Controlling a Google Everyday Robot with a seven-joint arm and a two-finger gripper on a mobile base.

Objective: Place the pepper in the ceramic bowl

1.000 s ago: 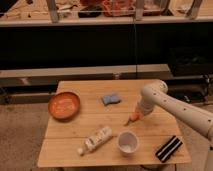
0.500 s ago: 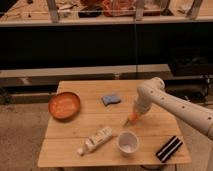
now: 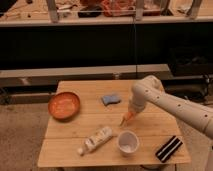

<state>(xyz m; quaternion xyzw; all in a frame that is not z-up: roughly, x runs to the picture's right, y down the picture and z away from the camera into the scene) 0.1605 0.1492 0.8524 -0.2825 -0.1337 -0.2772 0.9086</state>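
Gripper (image 3: 129, 114): at the end of the white arm reaching in from the right, pointing down over the middle of the wooden table (image 3: 150, 131), right at the item's upper end; it is closed on the item. Item, pepper (image 3: 125, 120): small, slim, tapered, orange-red, standing tilted under the gripper, lower tip at or just above the tabletop, between the blue sponge (image 3: 111, 99) and the white cup (image 3: 128, 149). Handling, by judgement: very light; firm but not rigid, so hard pressure could bruise or split it; smooth skin and a taper that may let it slide toward the thin end. Best hold: across the thicker part near the stem end, with moderate pressure. Container, ceramic bowl (image 3: 64, 105): round, shallow, orange with a paler speckled inside, at the left edge of the table, well apart from the pepper; nothing seen in it; a wide mouth and low wall should suit a release from low height, since a hard drop could bounce the pepper out. Container, white cup: upright near the front edge, close to the pepper, apparently empty; not the target. Other: white bottle (image 3: 96, 140) lying on its side at front left; black striped object (image 3: 168, 148) at front right.
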